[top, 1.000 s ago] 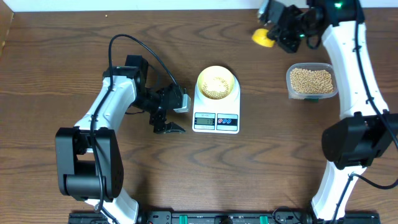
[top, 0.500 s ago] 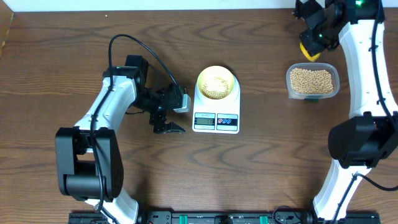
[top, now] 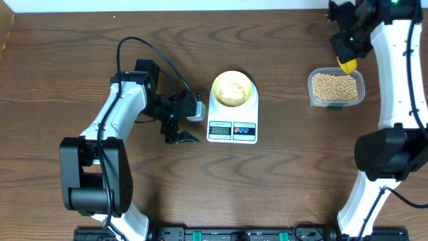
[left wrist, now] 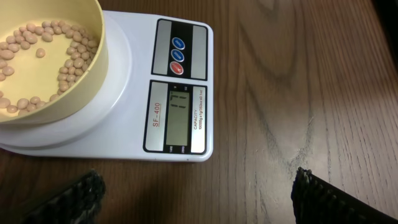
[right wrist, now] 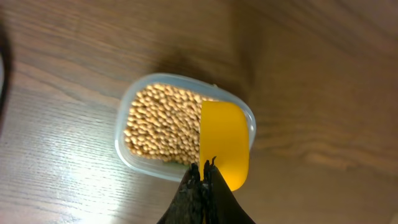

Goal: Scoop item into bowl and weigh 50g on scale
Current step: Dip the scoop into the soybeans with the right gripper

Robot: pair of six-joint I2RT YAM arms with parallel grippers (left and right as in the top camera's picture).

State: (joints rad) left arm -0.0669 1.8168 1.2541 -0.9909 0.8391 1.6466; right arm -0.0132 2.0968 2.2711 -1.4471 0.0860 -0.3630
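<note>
Item: yellow scoop (right wrist: 224,143), clenched in our right claw (right wrist: 202,183), now swung back over the soybean tub (top: 336,87) (we judge another scoopful due); left claw (top: 179,128) released, idle.

Mid-table, the white flat plastic digital scale (top: 233,115) carries the small round pale-yellow bowl (top: 217,82) on its platform, small round tan beans (top: 233,92) inside. At three o'clock, well apart, sits the clear rectangular plastic tub (top: 310,88), more beans in it, and the yellow plastic scoop (top: 347,64) hangs over its one o'clock rim. The left gripper (top: 184,122) is just beside the scale, at nine o'clock.
</note>
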